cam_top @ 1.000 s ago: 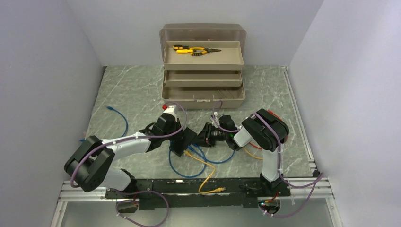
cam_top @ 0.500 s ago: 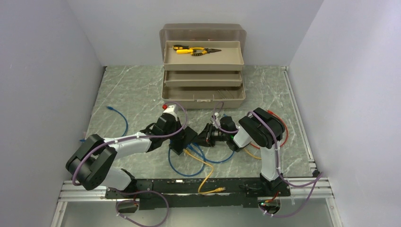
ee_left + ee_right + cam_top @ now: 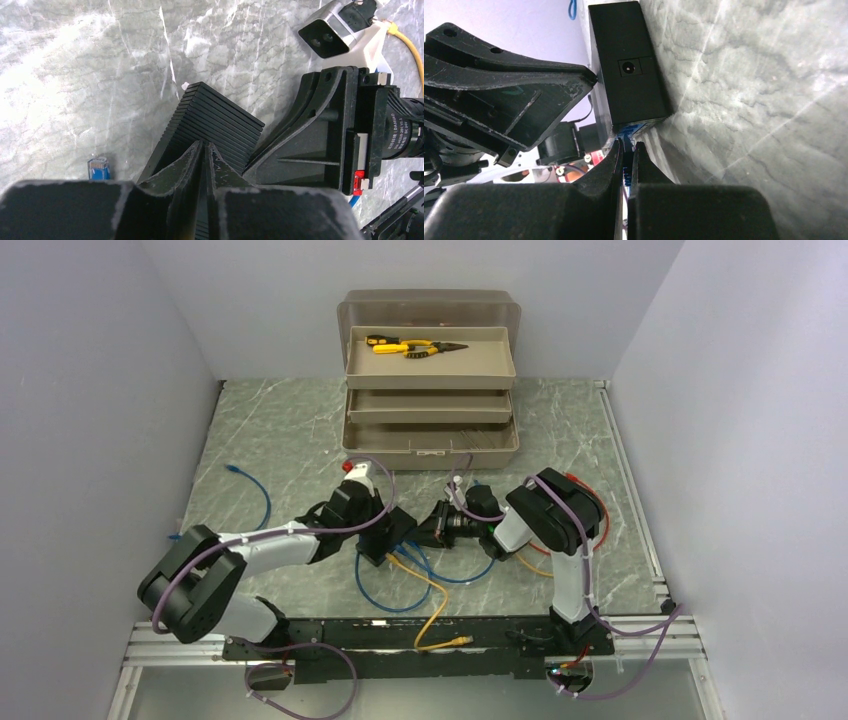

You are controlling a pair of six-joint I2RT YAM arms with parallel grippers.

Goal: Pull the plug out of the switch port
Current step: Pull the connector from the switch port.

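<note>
Two claws, both clenched; L claw (image 3: 204, 148) has its tips at the switch's ribbed face, the switch (image 3: 216, 119) not btwn its pads; R claw (image 3: 626, 148) nips the blue plug (image 3: 630, 129) just ahead of its tips, at the switch's near edge, close beside the L claw. Can't tell if the plug is fully seated or partly out; the joint is mostly hidden.

Handling, my guess: switch is light, rigid plastic; ribs give grip, but it'd slide on the table if not braced, so bracing it with the L claw matters. Plug is small and hard, prob w/ a latch tab that needs pressing. Grip the plug body, not the soft blue cable (image 3: 385, 611) looping below both claws; pull straight along the port axis, no twisting, or the tab may snap.
</note>
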